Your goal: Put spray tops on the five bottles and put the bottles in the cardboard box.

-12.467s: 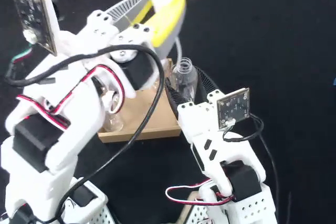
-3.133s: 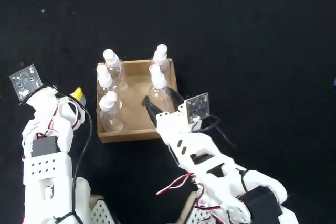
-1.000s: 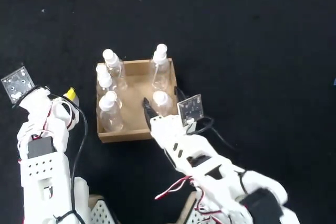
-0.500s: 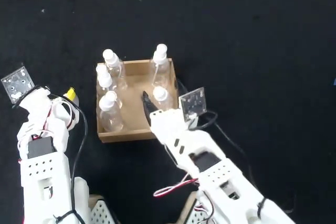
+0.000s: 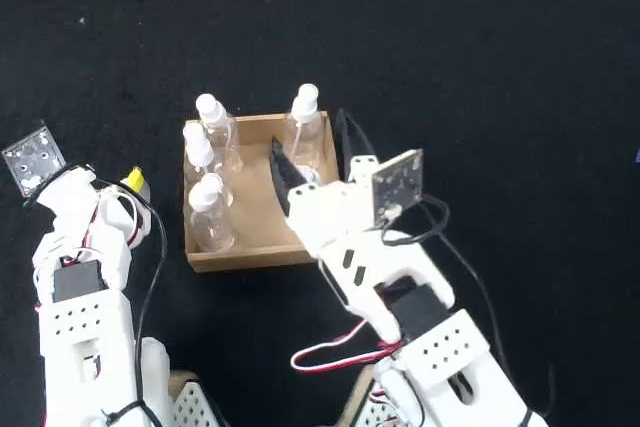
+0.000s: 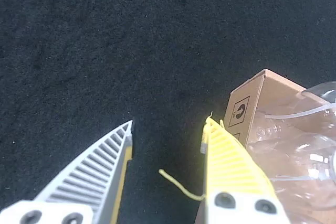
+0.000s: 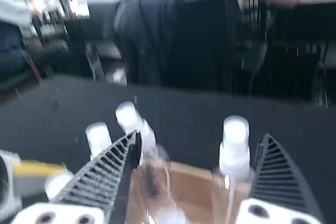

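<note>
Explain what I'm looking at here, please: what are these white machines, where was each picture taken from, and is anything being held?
These are two small robot arms standing side by side at a table covered in black. The high view comes from a fixed camera looking down. The other two pictures come from a camera on each arm's wrist, so each shows that arm's own two-fingered gripper up close. On the table sits a cardboard box with clear bottles standing in it. Each one that can be seen wears a white spray top. The left gripper, with one yellow finger, is beside the box, open and empty. The right gripper hangs over the box, open, holding nothing.
</note>
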Action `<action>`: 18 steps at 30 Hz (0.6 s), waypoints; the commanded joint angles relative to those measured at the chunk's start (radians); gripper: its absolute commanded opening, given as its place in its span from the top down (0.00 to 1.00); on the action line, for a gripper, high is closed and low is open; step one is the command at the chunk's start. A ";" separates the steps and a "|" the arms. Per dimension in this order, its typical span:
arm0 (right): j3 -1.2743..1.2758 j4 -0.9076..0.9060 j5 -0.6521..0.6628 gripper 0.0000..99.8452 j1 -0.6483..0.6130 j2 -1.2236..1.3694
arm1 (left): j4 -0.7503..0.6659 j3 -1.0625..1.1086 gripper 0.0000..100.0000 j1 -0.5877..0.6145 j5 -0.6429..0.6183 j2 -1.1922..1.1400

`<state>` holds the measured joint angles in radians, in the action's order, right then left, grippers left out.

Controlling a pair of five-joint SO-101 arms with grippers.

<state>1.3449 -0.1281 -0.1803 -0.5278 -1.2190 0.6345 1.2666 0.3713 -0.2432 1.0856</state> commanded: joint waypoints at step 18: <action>-0.025 -0.081 0.000 0.99 0.658 -0.048 | -0.261 0.104 0.97 0.018 0.020 0.009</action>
<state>1.2666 -0.2048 -0.1803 0.0414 -1.2190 0.3966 1.3848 0.3790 -0.2417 1.0856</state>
